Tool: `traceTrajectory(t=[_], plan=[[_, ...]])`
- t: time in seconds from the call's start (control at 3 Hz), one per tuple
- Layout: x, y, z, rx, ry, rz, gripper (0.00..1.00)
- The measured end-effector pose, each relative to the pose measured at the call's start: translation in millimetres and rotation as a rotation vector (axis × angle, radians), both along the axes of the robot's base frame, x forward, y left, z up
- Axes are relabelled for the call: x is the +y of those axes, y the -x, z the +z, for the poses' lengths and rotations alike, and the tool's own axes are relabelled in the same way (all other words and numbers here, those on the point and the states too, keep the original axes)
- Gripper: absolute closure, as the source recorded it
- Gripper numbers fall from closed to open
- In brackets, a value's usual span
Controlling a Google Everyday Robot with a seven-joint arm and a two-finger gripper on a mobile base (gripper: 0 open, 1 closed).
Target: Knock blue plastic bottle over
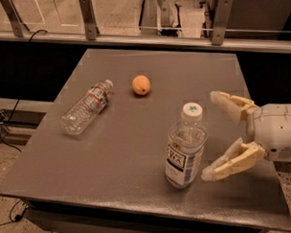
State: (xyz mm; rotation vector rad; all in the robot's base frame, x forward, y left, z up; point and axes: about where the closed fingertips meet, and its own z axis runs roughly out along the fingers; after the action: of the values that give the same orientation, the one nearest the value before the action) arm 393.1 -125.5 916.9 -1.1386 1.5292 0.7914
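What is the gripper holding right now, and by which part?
Nothing is held. The gripper is open, its fingers spread just beside the upright blue plastic bottle and not closed on it.

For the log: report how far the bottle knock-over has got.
Done: the gripper sits open close beside the blue bottle. In hand: lining up for the push; whether it touches the bottle cannot be told. Left: the knock itself, as the bottle stands upright on the table.
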Motion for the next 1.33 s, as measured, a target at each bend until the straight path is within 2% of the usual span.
traceTrajectory(t=[0.33, 0.67, 1.0, 1.33], plan=[[19, -1, -4, -0.032, -0.073, 0.029, 0.0], [35, 1, -9, -0.041, -0.096, 0.091, 0.0], [52, 3, -18, -0.025, -0.098, 0.181, 0.02], [62, 4, -21, -0.019, -0.099, 0.232, 0.25]])
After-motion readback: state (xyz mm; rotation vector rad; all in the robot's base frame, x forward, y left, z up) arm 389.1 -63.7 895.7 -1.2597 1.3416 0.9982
